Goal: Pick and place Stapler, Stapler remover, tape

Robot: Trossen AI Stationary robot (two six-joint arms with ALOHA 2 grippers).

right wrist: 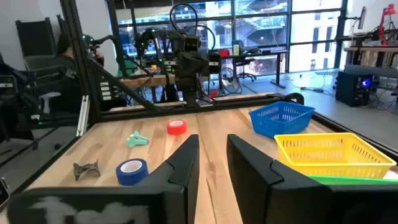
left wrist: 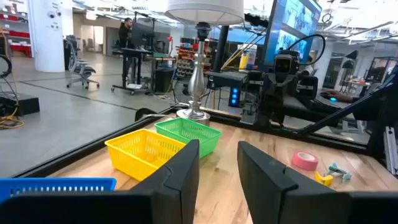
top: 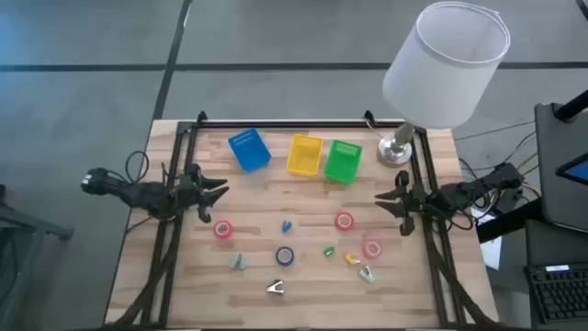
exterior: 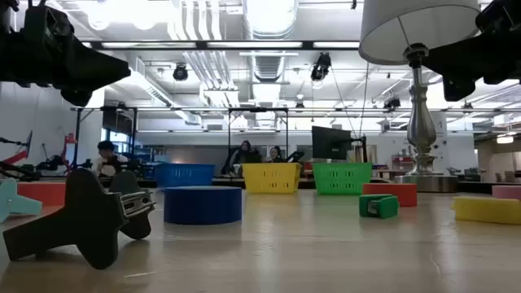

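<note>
Pink-red tape rolls lie on the wooden bench (top: 303,198): one (top: 222,229) at 8 o'clock, two (top: 344,221) (top: 371,248) toward 4 o'clock. Left end effector (top: 219,189) hovers at 9 o'clock, fingers released and empty; right end effector (top: 382,199) at 3 o'clock, likewise parted, grasping nothing.

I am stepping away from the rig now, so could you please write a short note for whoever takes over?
Left gripper: open, empty, raised at the table's left edge.
Right gripper: open, empty, raised at the right edge.
Three bins at the back, blue bin, yellow bin, green bin; all look empty.
Pink tape rolls on the table: left, centre-right, right. A blue tape roll lies mid-front.
Small coloured pieces and a dark staple remover lie across the front.
Done: nothing placed. Left: everything.
</note>
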